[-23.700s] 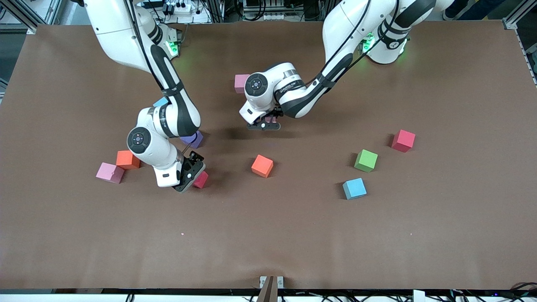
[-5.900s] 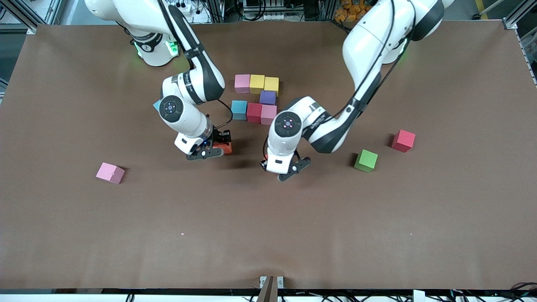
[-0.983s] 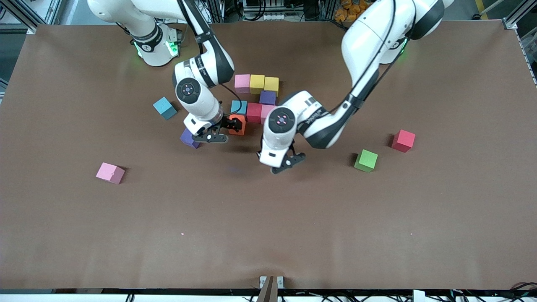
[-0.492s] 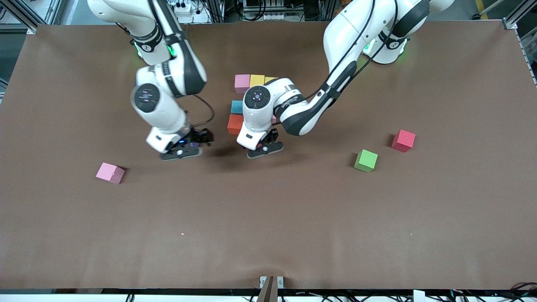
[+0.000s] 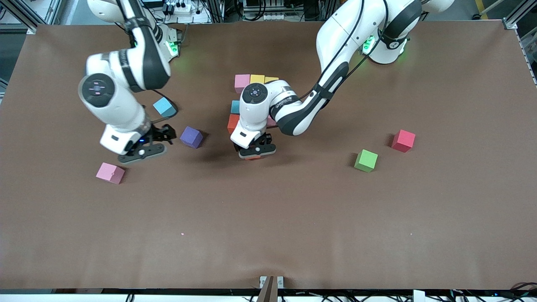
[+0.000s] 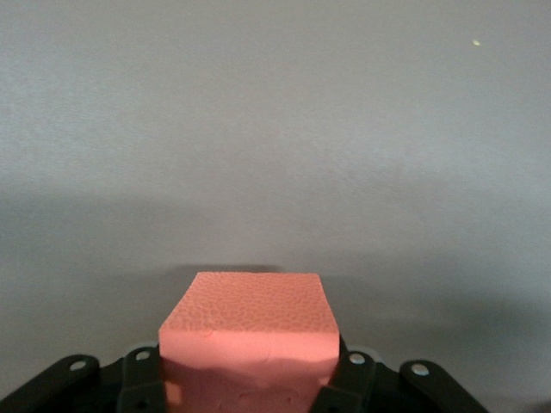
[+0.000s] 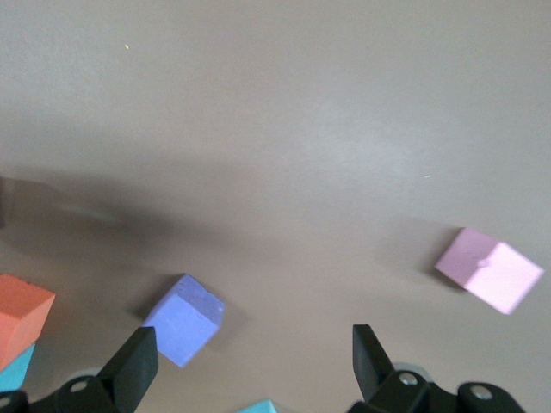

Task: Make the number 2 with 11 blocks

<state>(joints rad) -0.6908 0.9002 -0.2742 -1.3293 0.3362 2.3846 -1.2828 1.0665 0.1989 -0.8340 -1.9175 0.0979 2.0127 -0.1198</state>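
While the left gripper [image 5: 254, 152] clamps an orange block [image 6: 249, 331] just off the tabletop [image 5: 293, 218] near its middle, beside the partly built number 2 [image 5: 250, 79], the right gripper [image 5: 145, 146] hangs fingers wide over bare table between a purple block [image 5: 191, 136] and a pink block [image 5: 110, 173]

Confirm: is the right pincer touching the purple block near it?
Apart. The right wrist view shows the open right pincer with its fingers held well above the level of the purple block; the front view also shows a gap between them.
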